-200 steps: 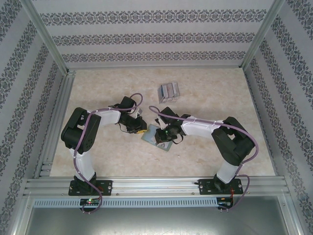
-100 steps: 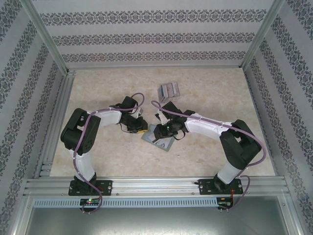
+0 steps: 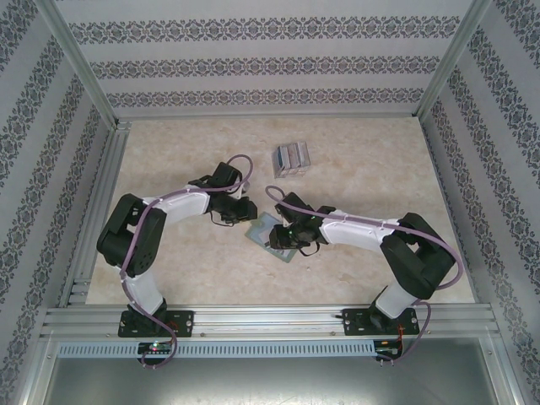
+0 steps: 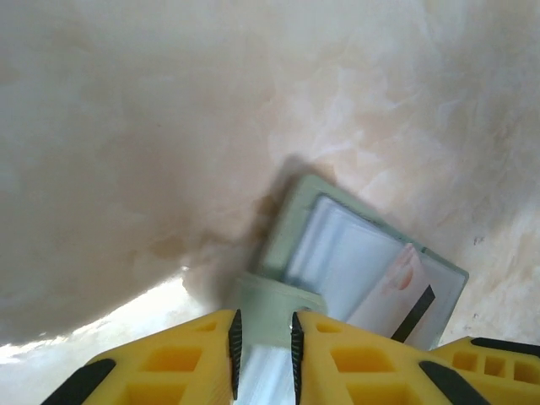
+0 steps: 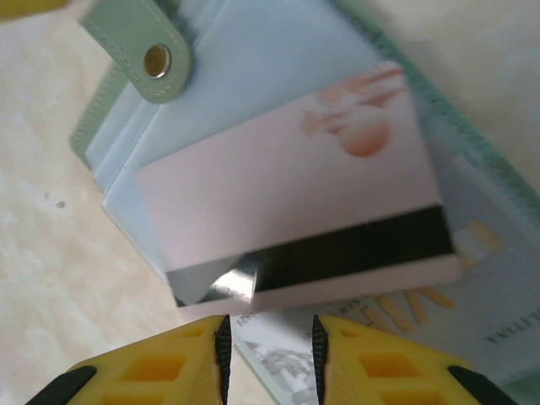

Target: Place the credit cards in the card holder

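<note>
Card holder (image 3: 261, 232) on marbled table (image 3: 380, 169) (patterned walls (image 3: 270, 67)).

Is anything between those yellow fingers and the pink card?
Nothing visible. The right fingers stand open just short of the pink card, which lies on the open card holder; its snap strap sits off at a corner.

Grey-green card holder (image 5: 126, 34), pinkish black-striped card (image 5: 287, 194), beige marbled table (image 3: 363, 160), floral-striped walls (image 3: 270, 59).
</note>
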